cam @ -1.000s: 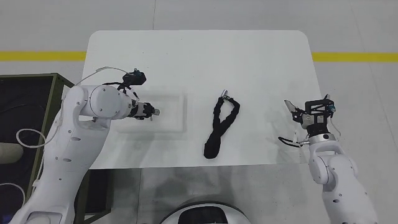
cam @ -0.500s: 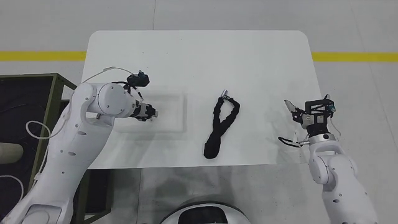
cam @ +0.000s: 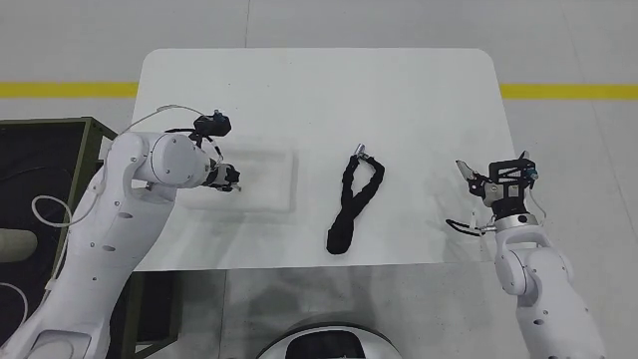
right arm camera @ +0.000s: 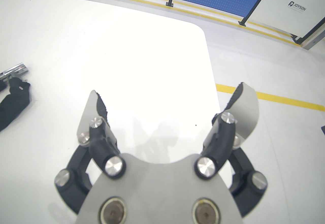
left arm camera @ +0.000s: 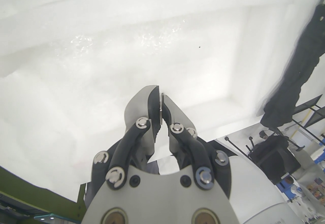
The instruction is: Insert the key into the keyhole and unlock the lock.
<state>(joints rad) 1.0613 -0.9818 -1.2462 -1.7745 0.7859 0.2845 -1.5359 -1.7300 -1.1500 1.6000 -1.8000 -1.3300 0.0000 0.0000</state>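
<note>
On the white table [cam: 399,90], the black chain lock [cam: 351,204] lies at frame centre. Left of it, the left gripper [cam: 236,177] pinches the thin key [left arm camera: 161,109] edge-on, probably ready for insertion. The right gripper [cam: 457,196] sits spread wide at the right edge.

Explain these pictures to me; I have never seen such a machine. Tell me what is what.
It is a robot with two white arms at a white table. One picture looks down from above; the other two come from a camera on each wrist. The left gripper, above a shallow white tray, is shut on a thin metal piece, likely the key. The right gripper is open and empty at the table's right edge. A black chain lock with a metal end lies mid-table.
</note>
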